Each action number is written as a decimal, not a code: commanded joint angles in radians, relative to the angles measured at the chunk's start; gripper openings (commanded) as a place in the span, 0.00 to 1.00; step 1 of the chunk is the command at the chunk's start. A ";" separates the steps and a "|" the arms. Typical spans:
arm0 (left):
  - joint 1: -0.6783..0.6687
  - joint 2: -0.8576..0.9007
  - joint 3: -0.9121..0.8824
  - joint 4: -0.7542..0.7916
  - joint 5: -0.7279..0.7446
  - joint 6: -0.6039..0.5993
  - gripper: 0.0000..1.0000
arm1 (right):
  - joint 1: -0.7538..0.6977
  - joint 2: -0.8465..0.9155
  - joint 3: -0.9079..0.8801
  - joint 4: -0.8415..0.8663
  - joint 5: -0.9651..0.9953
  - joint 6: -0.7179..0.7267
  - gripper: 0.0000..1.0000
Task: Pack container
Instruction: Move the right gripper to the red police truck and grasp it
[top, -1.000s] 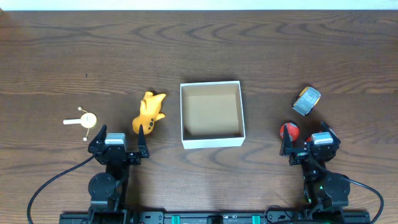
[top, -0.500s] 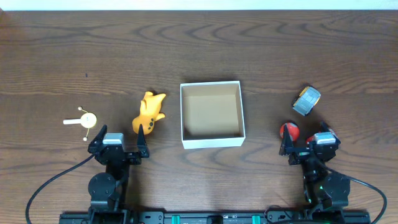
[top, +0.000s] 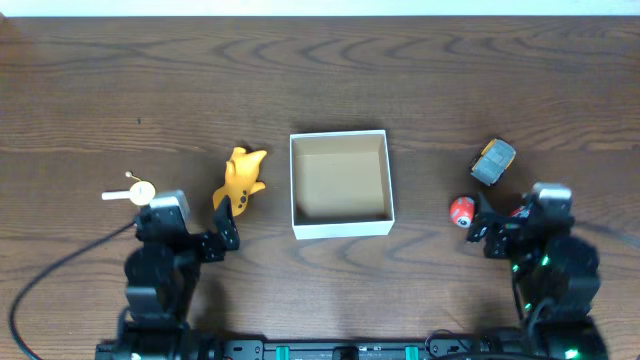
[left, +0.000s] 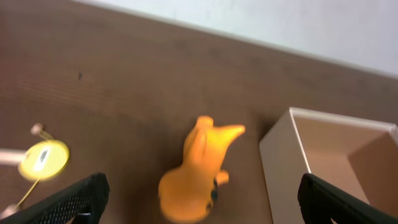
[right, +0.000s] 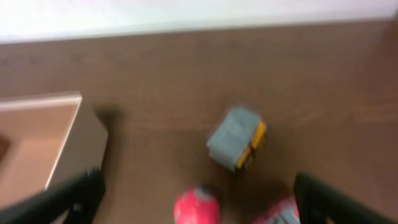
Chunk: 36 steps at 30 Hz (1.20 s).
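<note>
The container (top: 340, 229), a square white-walled box with a brown inside, stands at the table's middle; it also shows in the left wrist view (left: 283, 162) and the right wrist view (right: 87, 137). An orange toy (top: 239, 179) lies left of it, and shows in the left wrist view (left: 199, 171) between my open left gripper's fingers (left: 199, 199). A red ball (top: 462, 210), a grey-and-yellow toy (top: 493, 160) and a red-and-white toy (top: 516, 212) lie at the right. My right gripper (top: 508, 232) is open and empty just in front of the ball (right: 196, 207). My left gripper (top: 192, 235) holds nothing.
A yellow disc toy with white sticks (top: 136, 191) lies at the far left, also in the left wrist view (left: 40, 158). The grey-and-yellow toy shows in the right wrist view (right: 236, 138). The table's far edge meets a white wall (left: 280, 25).
Both arms have lifted a little, the left still near the orange toy, the right still near the red ball. The toys and box have not moved.
</note>
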 joint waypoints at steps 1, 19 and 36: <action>0.004 0.158 0.173 -0.122 0.010 0.011 0.98 | -0.056 0.161 0.192 -0.146 0.018 0.105 0.99; 0.004 0.537 0.499 -0.499 0.010 0.010 0.98 | -0.256 0.705 0.583 -0.640 0.130 0.564 0.99; 0.004 0.537 0.499 -0.498 0.010 0.010 0.98 | -0.272 0.872 0.364 -0.452 0.090 0.643 0.99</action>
